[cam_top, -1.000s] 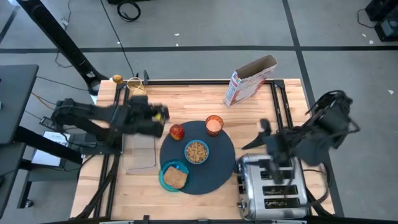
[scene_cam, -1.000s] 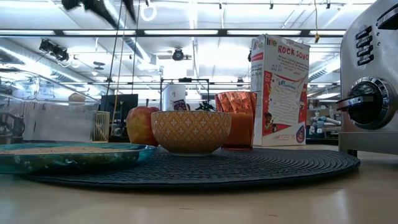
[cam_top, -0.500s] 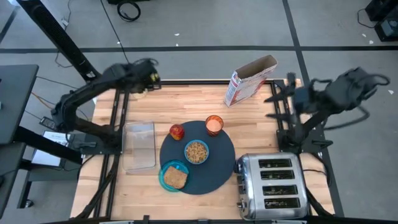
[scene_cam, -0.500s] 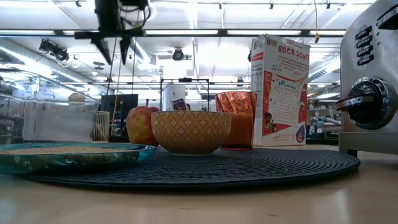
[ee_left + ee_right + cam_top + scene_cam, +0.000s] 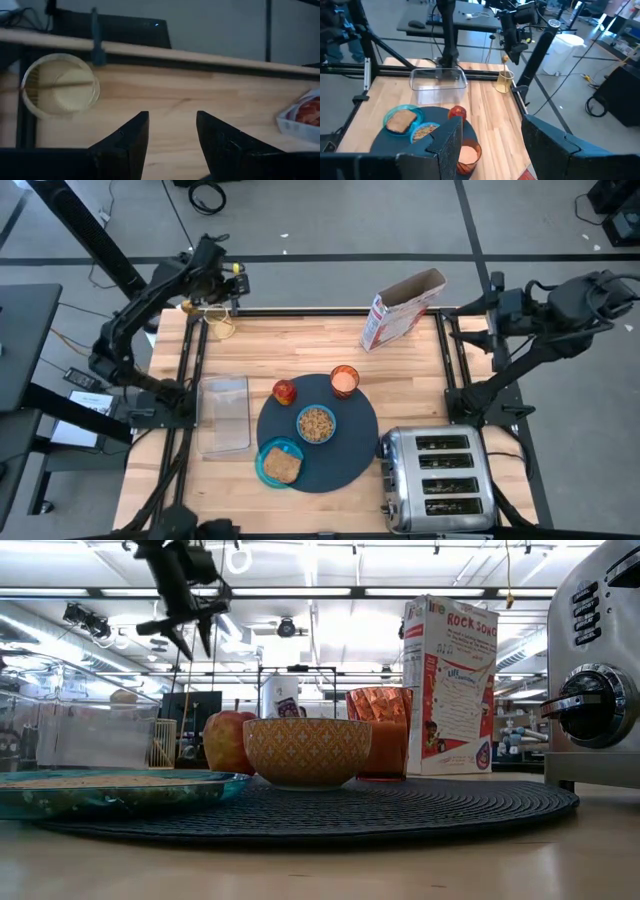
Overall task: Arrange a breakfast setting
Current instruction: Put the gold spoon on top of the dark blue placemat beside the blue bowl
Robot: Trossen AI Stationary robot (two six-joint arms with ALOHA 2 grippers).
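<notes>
The dark-grey round mat [image 5: 350, 448] lies mid-table. On it stand a blue-rimmed bowl [image 5: 316, 423] of cereal and the orange cup [image 5: 344, 381]. The apple [image 5: 285, 392] sits at its far left rim. The teal plate [image 5: 266, 471] with the toast [image 5: 282, 468] overlaps its near left edge. The gold spoon [image 5: 190, 307] stands in a small yellowish holder [image 5: 218, 325] at the table's far left corner. My left gripper [image 5: 218, 288] hovers open above that holder [image 5: 60, 85]. My right gripper [image 5: 494, 310] is open and empty, high off the table's far right edge.
A clear tray [image 5: 223, 413] lies left of the mat. A chrome toaster [image 5: 440, 480] stands at the near right. A cereal box [image 5: 402, 308] stands at the far edge. Bare wood shows between the mat and the far edge.
My left gripper has gone from above the tray down and toward the table's far left corner, ending over the spoon holder. My right gripper has gone from above the toaster toward the far right, past the table's edge. The things on the table have stayed put.
</notes>
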